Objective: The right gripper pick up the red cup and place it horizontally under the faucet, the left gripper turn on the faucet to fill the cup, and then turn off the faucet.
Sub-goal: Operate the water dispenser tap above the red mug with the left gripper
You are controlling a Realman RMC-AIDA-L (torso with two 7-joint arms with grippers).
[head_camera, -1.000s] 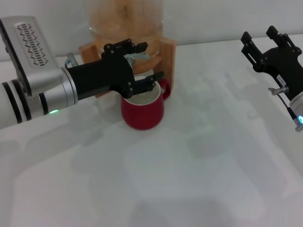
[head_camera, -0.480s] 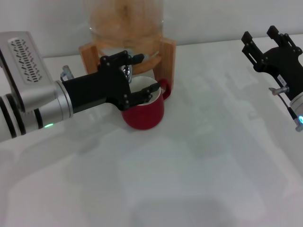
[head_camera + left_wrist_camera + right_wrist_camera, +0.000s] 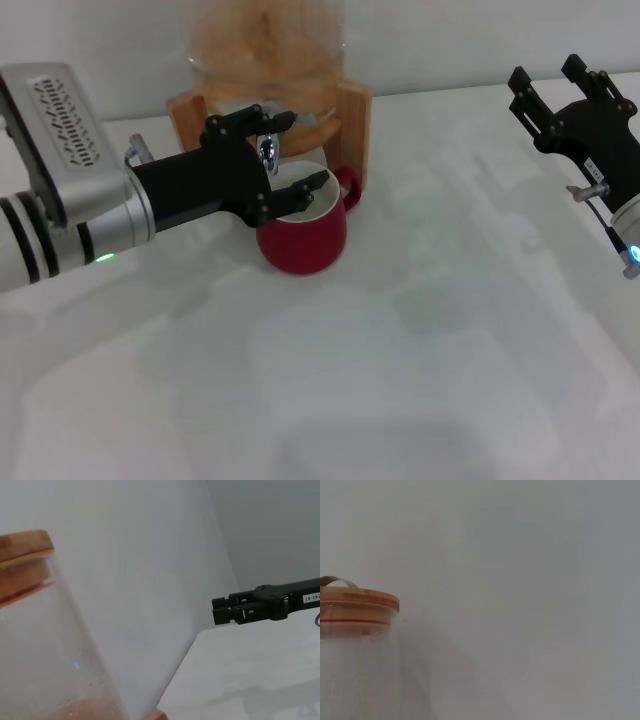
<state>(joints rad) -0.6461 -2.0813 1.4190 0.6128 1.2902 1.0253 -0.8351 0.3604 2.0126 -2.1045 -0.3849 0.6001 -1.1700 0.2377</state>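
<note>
Since a second ago my left arm has slid back toward its own side, and the faucet's chrome spout, which the claw covered then, now shows between the fingers. In the head view the left gripper (image 3: 268, 160) sits with its fingers spread apart around the faucet (image 3: 268, 150), one prong above it and one reaching out over the cup's mouth; I cannot tell whether any prong actually touches the lever. The red cup (image 3: 301, 235) stands upright on the desk (image 3: 420, 380) directly beneath the spout, just in front of the dispenser's wooden stand (image 3: 355, 115), its handle turned toward the stand. I cannot make out water running or a level inside the cup.

Far off on my right, the right gripper (image 3: 560, 100) hangs parked with its fingers apart and nothing between them, well clear of the cup; it also shows in the left wrist view (image 3: 250, 611).

I judge the placing done and the faucet step in hand. Next I need to check the lever's position, and shut it if water is running.
</note>
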